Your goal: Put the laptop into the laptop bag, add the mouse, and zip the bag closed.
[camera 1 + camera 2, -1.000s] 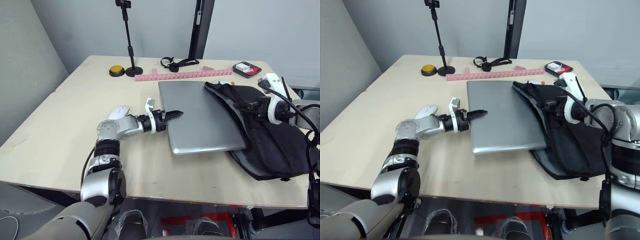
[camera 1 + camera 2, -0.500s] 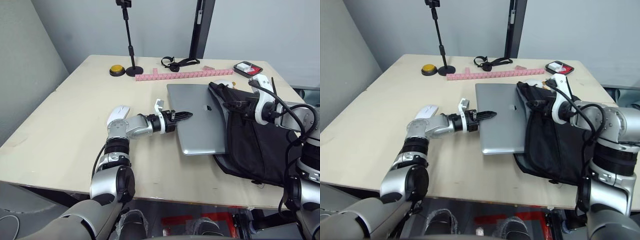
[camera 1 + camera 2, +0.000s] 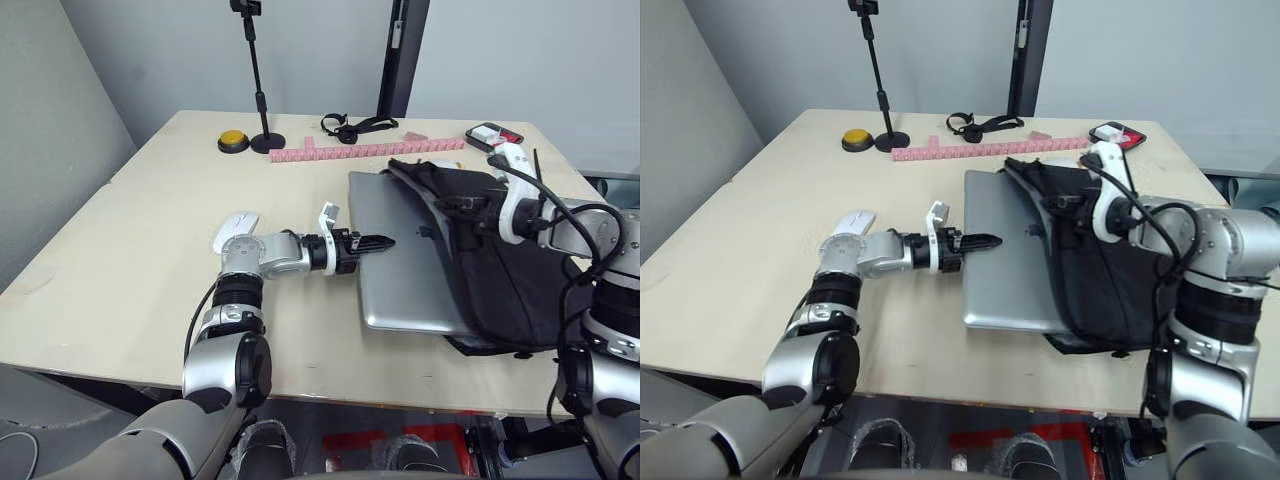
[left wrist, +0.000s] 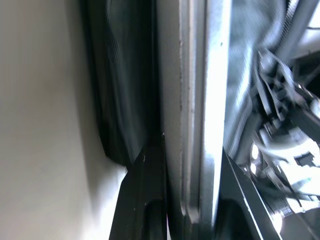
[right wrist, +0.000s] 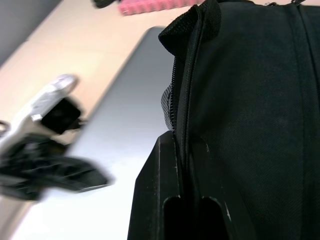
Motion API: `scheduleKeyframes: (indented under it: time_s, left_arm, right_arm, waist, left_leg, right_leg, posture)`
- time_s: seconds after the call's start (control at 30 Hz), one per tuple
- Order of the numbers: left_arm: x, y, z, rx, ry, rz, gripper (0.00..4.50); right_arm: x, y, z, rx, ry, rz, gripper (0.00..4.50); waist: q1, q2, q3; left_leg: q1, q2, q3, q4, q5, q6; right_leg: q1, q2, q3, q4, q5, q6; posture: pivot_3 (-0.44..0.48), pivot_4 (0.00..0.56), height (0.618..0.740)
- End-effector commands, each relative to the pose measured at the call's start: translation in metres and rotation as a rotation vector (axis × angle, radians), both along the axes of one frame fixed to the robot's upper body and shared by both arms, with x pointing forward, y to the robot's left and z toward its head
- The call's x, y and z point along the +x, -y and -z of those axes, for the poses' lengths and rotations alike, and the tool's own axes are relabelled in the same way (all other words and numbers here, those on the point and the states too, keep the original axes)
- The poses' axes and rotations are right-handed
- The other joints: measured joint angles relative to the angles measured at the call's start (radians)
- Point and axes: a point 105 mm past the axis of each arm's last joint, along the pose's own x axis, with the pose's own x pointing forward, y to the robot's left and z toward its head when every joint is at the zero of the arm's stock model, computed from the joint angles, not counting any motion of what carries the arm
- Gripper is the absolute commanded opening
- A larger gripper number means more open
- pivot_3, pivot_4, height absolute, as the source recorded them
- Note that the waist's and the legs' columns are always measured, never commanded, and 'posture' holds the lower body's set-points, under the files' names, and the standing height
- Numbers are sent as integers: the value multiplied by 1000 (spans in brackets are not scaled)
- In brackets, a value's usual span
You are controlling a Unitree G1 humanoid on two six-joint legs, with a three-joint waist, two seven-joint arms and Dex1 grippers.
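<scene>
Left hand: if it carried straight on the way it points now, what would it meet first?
The left hand already grips the laptop's near edge, so likely the laptop bag's open mouth; depth is unclear.

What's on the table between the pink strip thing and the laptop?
Nothing: in the head views, bare tabletop runs from the pink strip down to the laptop; the laptop bag reaches toward the strip's right part.

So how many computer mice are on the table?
1. The white mouse lies on the table beside the robot's left forearm, left of the laptop. Another could be hidden under the laptop bag.
</scene>
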Motion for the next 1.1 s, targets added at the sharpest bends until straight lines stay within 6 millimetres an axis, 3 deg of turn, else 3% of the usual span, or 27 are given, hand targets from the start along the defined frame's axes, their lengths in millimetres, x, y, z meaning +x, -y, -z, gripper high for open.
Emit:
scheduleKeyframes:
  time_s: [0.03, 0.23, 0.4, 0.73, 0.9, 1.07, 1.1]
  left_arm:
    - [12, 18, -53, -151, 168, -26, 330]
    - [13, 37, -59, -165, 187, -32, 330]
    - [2, 54, -60, -184, 168, 44, 330]
    - [0, 69, -43, -128, 170, 61, 330]
    - [-1, 80, -38, -100, 197, 68, 330]
    - [-9, 81, -42, -108, 248, 130, 330]
    - [-8, 78, -42, -104, 250, 125, 814]
  right_arm:
    - [-7, -12, -17, 16, 77, -44, 62]
    - [-8, -23, -15, 42, 79, -72, 62]
    - [-9, -43, -14, 86, 77, -125, 62]
    - [-13, -64, -21, 152, 82, -189, 62]
    - [-13, -70, -20, 167, 69, -200, 62]
    - [-11, -62, -16, 142, 53, -165, 62]
    - [-10, -59, -16, 139, 50, -157, 20]
  waist:
    - [2, 0, 0]
    - [14, 0, 0]
    - [13, 2, 0]
    - [15, 6, 3]
    - [18, 8, 4]
    - [24, 8, 4]
    - [25, 8, 4]
  left_leg:
    - [0, 0, 0, 0, 0, 0]
    - [-1, -1, 0, -3, 0, 0]
    - [0, -1, 0, -4, 0, 0]
    - [0, -2, 0, -4, 1, 0]
    - [-1, -2, 0, -4, 1, 0]
    - [-1, -2, 0, -4, 1, 0]
    - [-1, -2, 0, -4, 1, 0]
  right_leg:
    - [0, 0, 0, 0, 0, 0]
    - [0, -1, -1, -2, 3, 4]
    - [-1, -1, 0, -2, 3, 4]
    - [-1, -2, 0, -1, 3, 5]
    - [-1, -2, 0, -2, 5, 9]
    - [-1, -2, 0, -2, 5, 9]
    - [-1, -2, 0, -2, 5, 9]
  posture:
    - [0, 150, 733]
    - [0, 150, 733]
    - [0, 150, 733]
    - [0, 150, 733]
    - [0, 150, 733]
    - [0, 150, 733]
    - [0, 150, 733]
